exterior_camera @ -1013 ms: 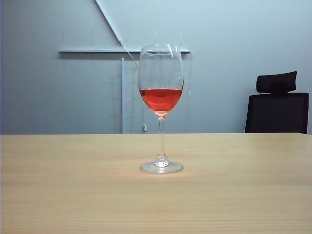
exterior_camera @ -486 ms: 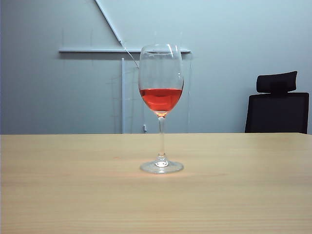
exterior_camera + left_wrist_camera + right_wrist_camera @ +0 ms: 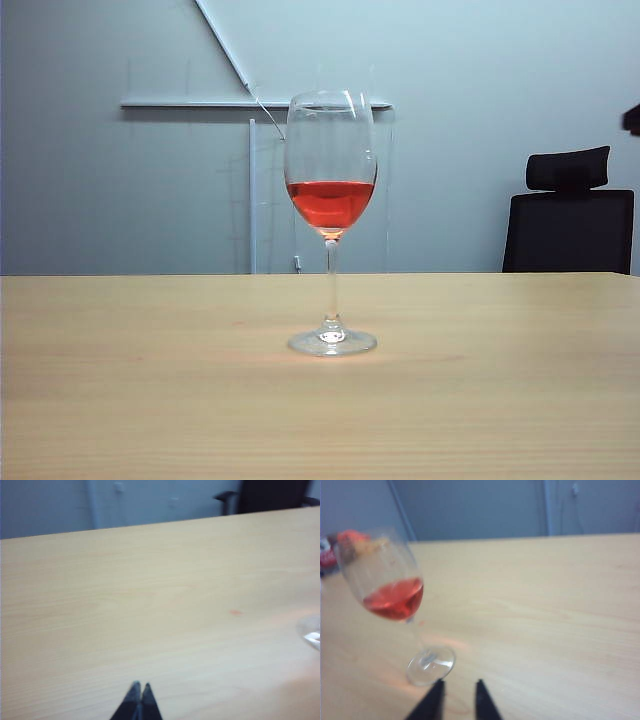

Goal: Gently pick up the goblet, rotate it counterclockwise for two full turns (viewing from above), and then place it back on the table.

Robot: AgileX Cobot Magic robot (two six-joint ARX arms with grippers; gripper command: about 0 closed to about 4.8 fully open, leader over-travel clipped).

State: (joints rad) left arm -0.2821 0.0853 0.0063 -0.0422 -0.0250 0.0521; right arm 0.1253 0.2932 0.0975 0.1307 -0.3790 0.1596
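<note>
Over the smooth, light-beige wooden desk point(image 3: 130, 400), the left gripper point(image 3: 140, 686) has its pointed black fingers pressed together. The right gripper's point(image 3: 459, 685) fingers are slightly parted, near the round foot of the tall clear stemmed glass goblet point(image 3: 331, 220), which stands upright mid-desk holding red liquid. Beyond the desk is a black chair point(image 3: 568, 215).

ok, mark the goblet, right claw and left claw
goblet point(image 3: 331, 205), exterior view, on the wine-filled bowl.
right claw point(image 3: 459, 694), right wrist view, gap between its parted tips.
left claw point(image 3: 140, 689), left wrist view, where its tips meet.
</note>
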